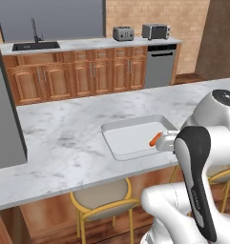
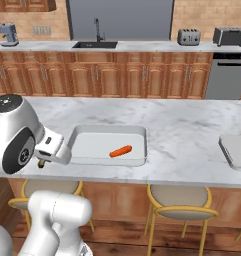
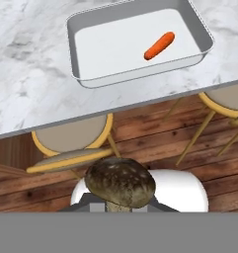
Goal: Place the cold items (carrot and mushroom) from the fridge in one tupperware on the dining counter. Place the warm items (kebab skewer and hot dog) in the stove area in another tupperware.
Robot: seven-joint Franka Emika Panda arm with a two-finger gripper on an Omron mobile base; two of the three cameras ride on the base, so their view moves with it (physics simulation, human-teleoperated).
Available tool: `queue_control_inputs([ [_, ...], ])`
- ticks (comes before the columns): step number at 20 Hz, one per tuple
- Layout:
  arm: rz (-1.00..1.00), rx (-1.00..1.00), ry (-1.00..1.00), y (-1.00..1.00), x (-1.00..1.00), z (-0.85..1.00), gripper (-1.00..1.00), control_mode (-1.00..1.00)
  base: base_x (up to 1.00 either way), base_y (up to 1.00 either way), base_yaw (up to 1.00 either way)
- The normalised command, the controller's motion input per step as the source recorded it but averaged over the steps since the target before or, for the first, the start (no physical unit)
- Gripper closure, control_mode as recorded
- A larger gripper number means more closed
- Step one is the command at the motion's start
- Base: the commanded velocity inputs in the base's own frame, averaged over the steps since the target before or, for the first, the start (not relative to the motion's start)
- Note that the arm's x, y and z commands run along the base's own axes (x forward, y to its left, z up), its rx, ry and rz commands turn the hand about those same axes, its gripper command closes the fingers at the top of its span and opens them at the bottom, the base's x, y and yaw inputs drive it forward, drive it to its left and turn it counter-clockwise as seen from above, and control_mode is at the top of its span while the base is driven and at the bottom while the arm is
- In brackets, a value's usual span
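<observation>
Hand view: mushroom, dark brown cap up, sits pinched in the closed gripper at 6 o'clock, over a stool beside the dining counter. Carrot lies at 1 o'clock inside the tupperware on that counter, well apart from the mushroom.

Bright, even rendered light — soft faint shadows, no glare, slightly coarse but unblurred frames.
</observation>
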Motion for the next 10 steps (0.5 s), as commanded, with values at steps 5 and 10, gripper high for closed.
queue_control_inputs([
  [5,0.08,-0.05,0.14,0.00,0.72,0.06,1.00,-1.00,0.00,0.00,0.00],
  [10,0.19,-0.15,0.22,0.00,1.00,0.00,1.00,-1.00,0.00,0.00,0.00],
])
